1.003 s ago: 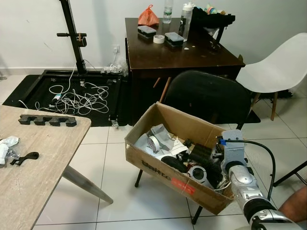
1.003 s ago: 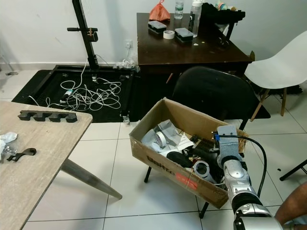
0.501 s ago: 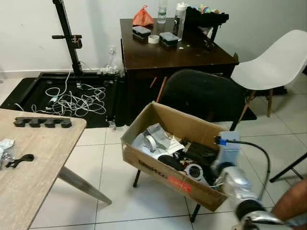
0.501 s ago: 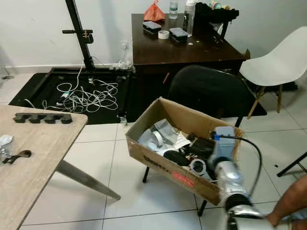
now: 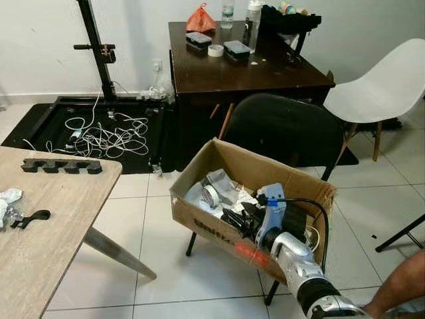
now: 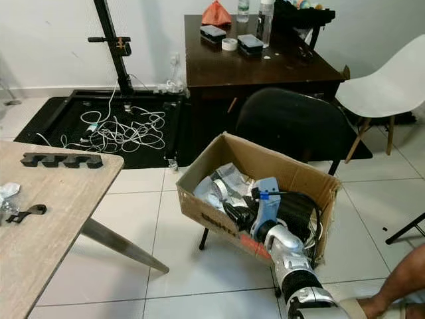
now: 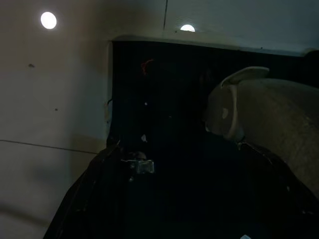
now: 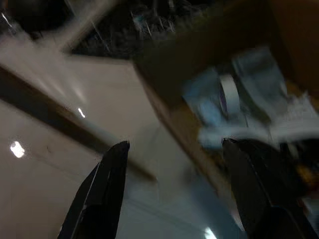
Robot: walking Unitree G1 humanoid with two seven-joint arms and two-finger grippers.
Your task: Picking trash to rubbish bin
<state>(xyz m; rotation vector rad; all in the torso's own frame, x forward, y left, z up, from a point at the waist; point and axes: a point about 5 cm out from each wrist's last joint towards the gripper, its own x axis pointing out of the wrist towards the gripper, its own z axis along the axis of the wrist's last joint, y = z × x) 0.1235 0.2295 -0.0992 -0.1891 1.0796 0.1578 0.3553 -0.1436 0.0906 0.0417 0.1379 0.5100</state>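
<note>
A: Right gripper (image 8: pixel 174 149) has swung across over the box (image 5: pixel 199 216) since a second ago. It was at the box's right end; now it sits over the middle of the contents.

B: Fingers (image 8: pixel 107 189)?

A: Spread wide in the right wrist view, nothing between them. That view is blurred, so the arm is probably moving. My read: drop done, or it never carried anything.

B: Where's the trash?

A: Tape roll (image 5: pixel 211 197) and crumpled paper (image 5: pixel 222 183) lie in the box's left half. One more crumpled scrap (image 5: pixel 9 197) is on the table (image 5: pixel 60 219), at its left edge, beside a black clip (image 5: pixel 30 217). That looks like the next pick.

B: Left arm?

A: Hanging idle, dark wrist view. Can't tell the left gripper's state.

B: Clearance?

A: Box is propped on a black chair (image 5: pixel 285 133), tilted, front wall lowest. Lift straight up before swinging left, or the cable (image 5: pixel 312 206) may snag the rim. Open tile between box and table. A person's leg (image 5: pixel 398 286) is near the right arm's base.
</note>
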